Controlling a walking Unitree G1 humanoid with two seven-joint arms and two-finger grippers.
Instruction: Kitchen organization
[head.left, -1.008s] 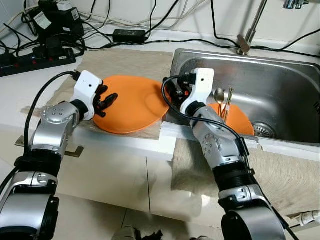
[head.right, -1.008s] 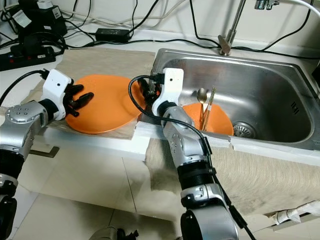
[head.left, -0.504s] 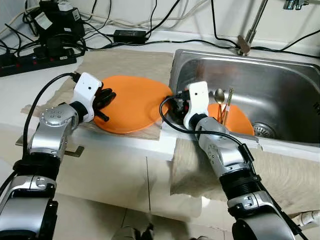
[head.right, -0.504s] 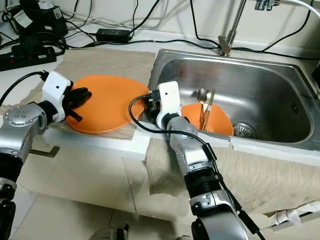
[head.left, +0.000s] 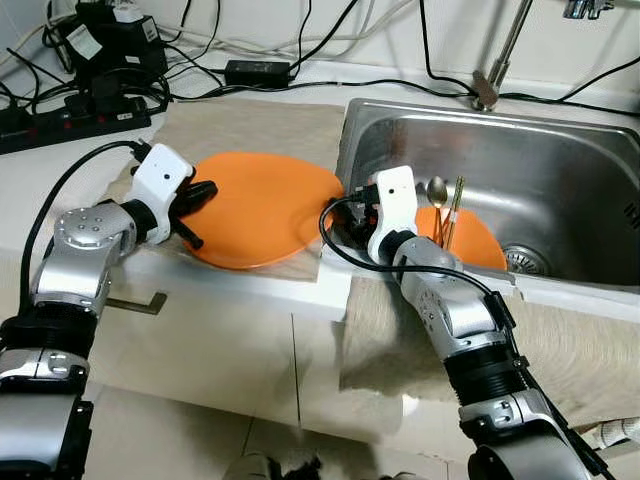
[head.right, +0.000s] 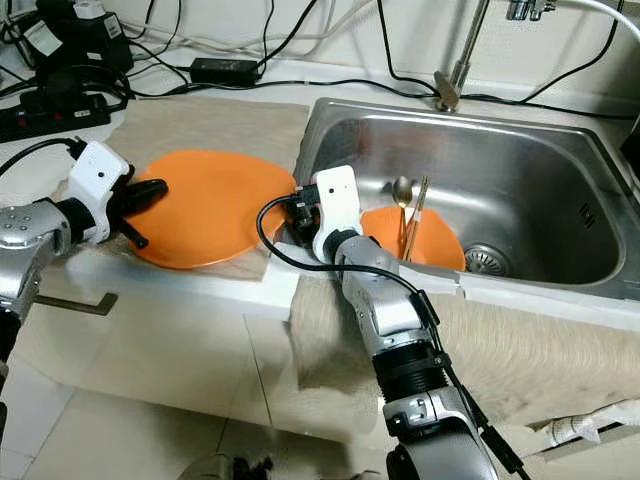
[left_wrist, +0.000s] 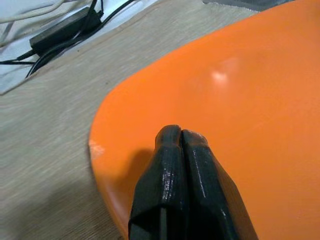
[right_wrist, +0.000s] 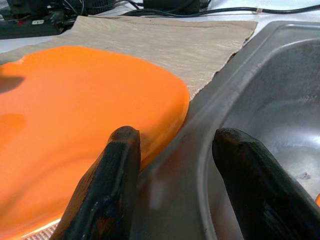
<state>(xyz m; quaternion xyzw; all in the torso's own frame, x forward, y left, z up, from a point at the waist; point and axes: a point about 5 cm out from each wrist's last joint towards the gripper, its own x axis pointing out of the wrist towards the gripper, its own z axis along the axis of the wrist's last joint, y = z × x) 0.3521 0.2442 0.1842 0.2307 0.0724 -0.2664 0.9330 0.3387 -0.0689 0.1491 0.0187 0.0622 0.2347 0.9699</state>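
Observation:
A large orange plate (head.left: 265, 205) lies on a beige mat (head.left: 250, 125) on the counter, left of the steel sink (head.left: 480, 115). My left gripper (left_wrist: 175, 135) is shut, its fingertips pressed together just over the plate's left rim with nothing between them. At the plate's right edge my right gripper (right_wrist: 172, 155) is open, one finger by the plate and the other over the sink's inner wall. Inside the sink a second orange plate (head.left: 475, 240) carries a spoon (head.left: 438, 190) and chopsticks (head.left: 457, 205).
A faucet (head.left: 495, 75) stands behind the sink. A black power strip (head.left: 70, 125), a power adapter (head.left: 258, 70) and several cables crowd the back left of the counter. A beige cloth (head.left: 560, 350) hangs over the counter's front edge, with tiled floor below.
My left gripper's fingers have closed and drawn back to the plate's left rim. My right arm has dropped from above the plate's right edge down to the sink's rim.

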